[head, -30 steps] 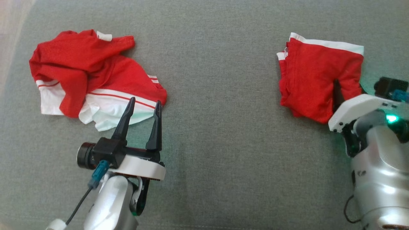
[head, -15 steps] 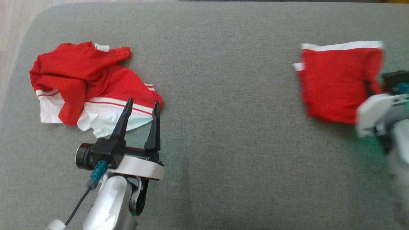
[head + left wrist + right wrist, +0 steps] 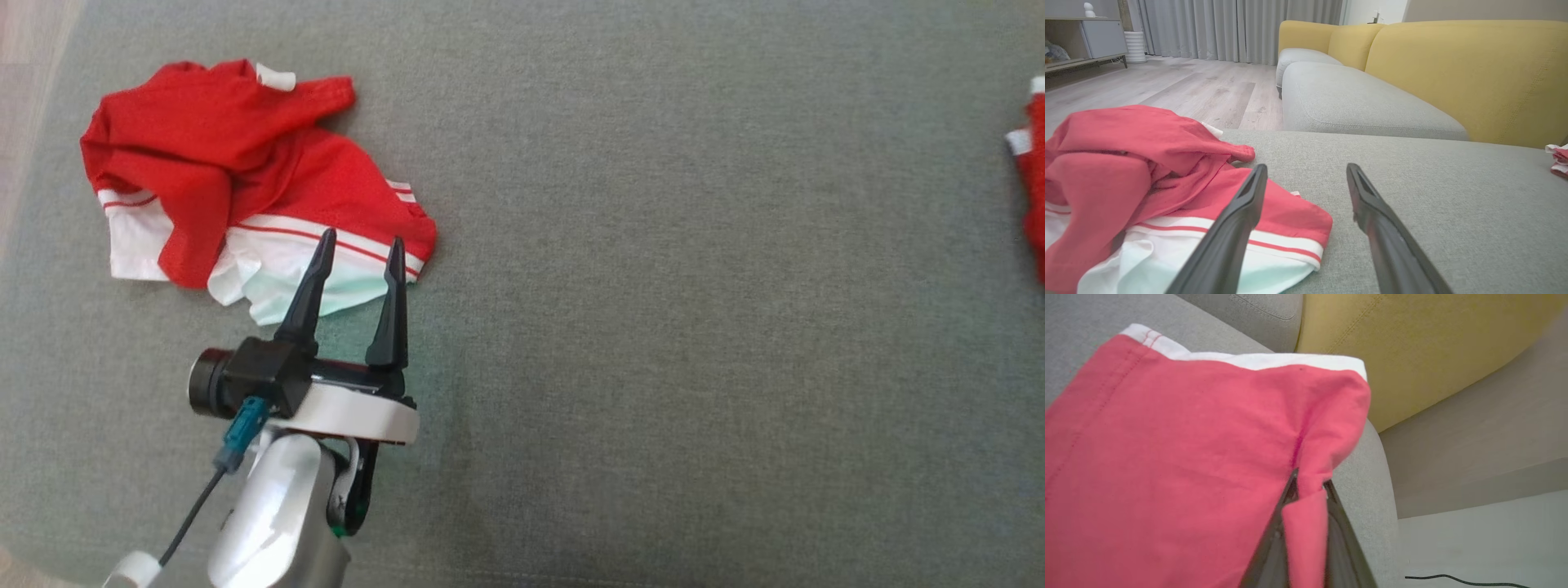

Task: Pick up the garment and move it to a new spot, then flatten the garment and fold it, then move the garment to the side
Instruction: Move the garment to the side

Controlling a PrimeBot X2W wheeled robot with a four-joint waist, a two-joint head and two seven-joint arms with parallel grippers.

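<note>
A folded red garment with a white band lies at the right end of the grey cushion, and my right gripper is shut on a fold of its near edge. The head view catches just a sliver of this folded garment at its right border; the left wrist view has it small at far right. A second, crumpled red-and-white garment sits at the cushion's left. My left gripper stands open at that garment's near right corner, holding nothing.
The grey cushion stretches wide between the two garments. A yellow sofa back rises behind it. The cushion's right edge drops to a pale floor with a black cable. Wooden floor lies beyond the left end.
My right gripper has carried the folded garment to the right, to the edge of the head view, and the right arm has left that view. The left gripper has barely moved.
</note>
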